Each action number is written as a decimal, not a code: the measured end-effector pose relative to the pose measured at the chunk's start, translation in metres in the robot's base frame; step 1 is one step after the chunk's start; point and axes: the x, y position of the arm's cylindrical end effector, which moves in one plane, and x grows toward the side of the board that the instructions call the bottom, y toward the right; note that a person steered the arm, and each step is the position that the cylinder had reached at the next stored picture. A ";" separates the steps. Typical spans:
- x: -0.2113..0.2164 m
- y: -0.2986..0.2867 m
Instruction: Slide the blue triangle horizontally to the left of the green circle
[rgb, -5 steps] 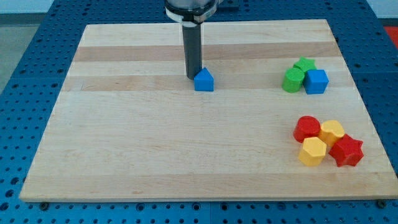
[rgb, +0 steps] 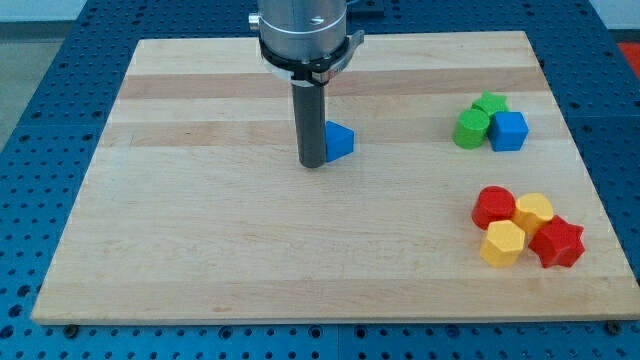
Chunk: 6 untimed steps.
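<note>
The blue triangle (rgb: 340, 141) lies on the wooden board (rgb: 200, 250) a little above the middle. My tip (rgb: 314, 164) stands right against its left side, at its lower left corner, and the rod hides part of it. The green circle (rgb: 470, 129) sits far off at the view's right, roughly level with the triangle. It touches a green star (rgb: 490, 103) above it and a blue cube (rgb: 509, 131) on its right.
A cluster at the lower right holds a red circle (rgb: 493, 207), a yellow block (rgb: 534, 211), a yellow hexagon (rgb: 502, 243) and a red star (rgb: 557, 243). The board's edges drop to a blue perforated table.
My tip has moved down the view, from the triangle's upper left to its lower left. The triangle has shifted slightly right and down and turned a little.
</note>
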 end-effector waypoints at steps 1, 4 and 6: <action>-0.008 0.000; -0.028 0.074; -0.048 0.111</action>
